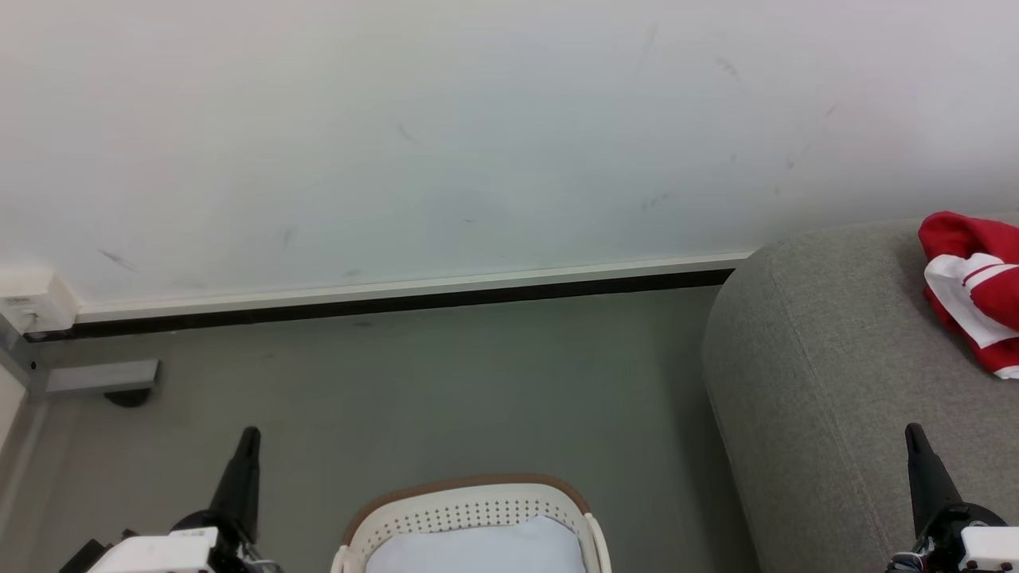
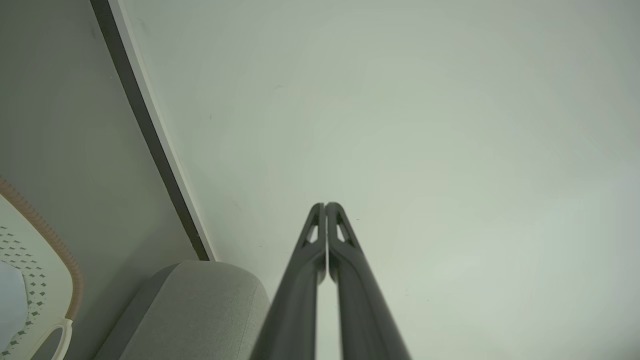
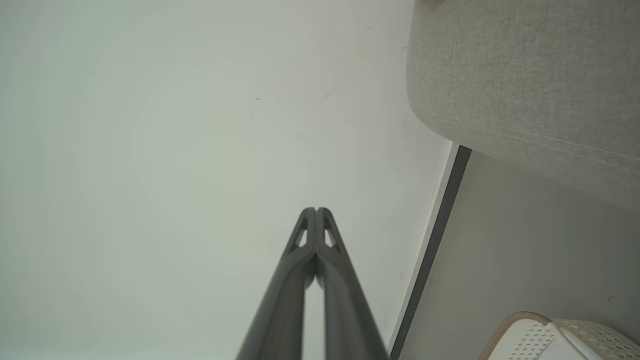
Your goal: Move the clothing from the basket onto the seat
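Red clothing with white stripe trim [image 1: 975,288] lies bunched on the grey seat [image 1: 828,366] at the right edge of the head view. The cream basket [image 1: 470,509] with its brown rim stands on the floor at bottom centre, a pale cloth inside. My left gripper [image 1: 249,434] is shut and points up, left of the basket. My right gripper [image 1: 913,430] is shut too, over the seat's front. In the left wrist view the left gripper [image 2: 325,205] has its tips together, holding nothing, with the basket [image 2: 30,270] and seat [image 2: 200,310] at lower left. The right gripper [image 3: 316,210] is likewise shut, near the seat [image 3: 525,90] and basket [image 3: 550,340].
A white wall [image 1: 478,135] with a pale and dark skirting strip [image 1: 398,298] runs behind the grey floor [image 1: 446,398]. A metal foot and a small white box [image 1: 32,306] sit at the far left by the wall.
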